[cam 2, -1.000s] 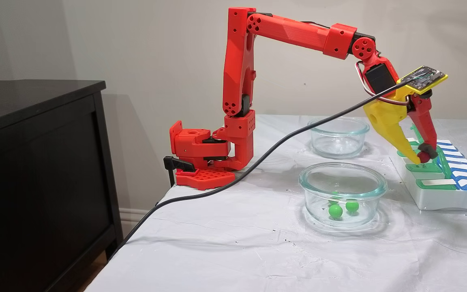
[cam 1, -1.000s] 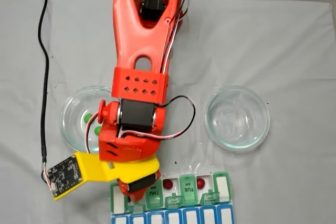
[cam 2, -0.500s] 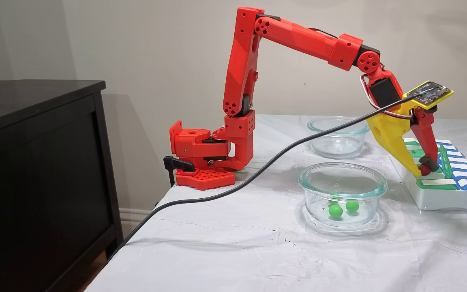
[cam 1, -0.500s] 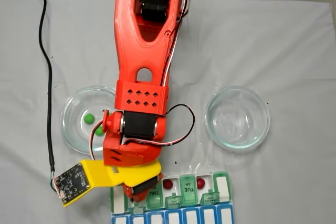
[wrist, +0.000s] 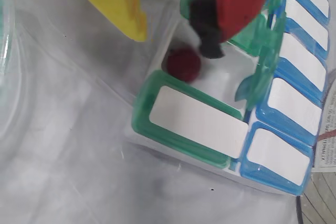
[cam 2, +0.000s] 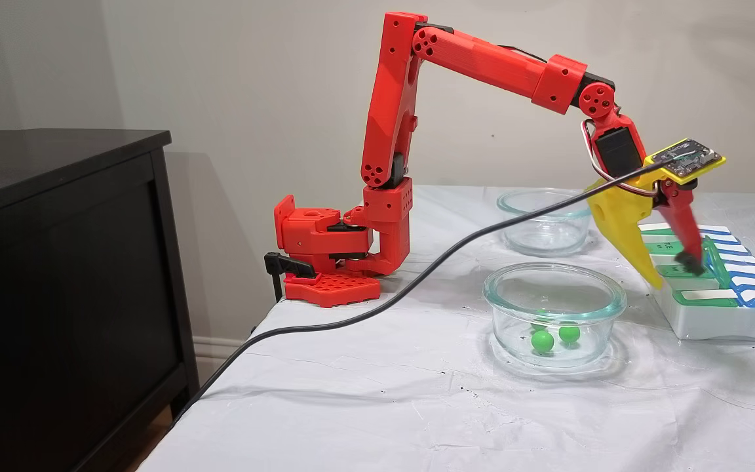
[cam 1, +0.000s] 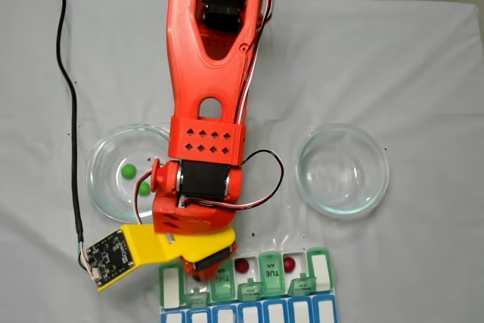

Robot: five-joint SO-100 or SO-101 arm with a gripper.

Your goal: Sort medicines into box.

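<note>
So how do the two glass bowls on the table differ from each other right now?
In the fixed view from above, the left bowl holds green balls, while the right bowl holds nothing visible. The arm overlaps the left bowl's edge in that view; the right bowl lies fully exposed. In the fixed view from the side, the bowl with the balls stands nearer the camera. Both are round, clear glass and upright on the white cloth.

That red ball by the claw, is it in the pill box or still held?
In. The red ball lies on an open compartment's floor in the box; the gripper stands open above.
</note>
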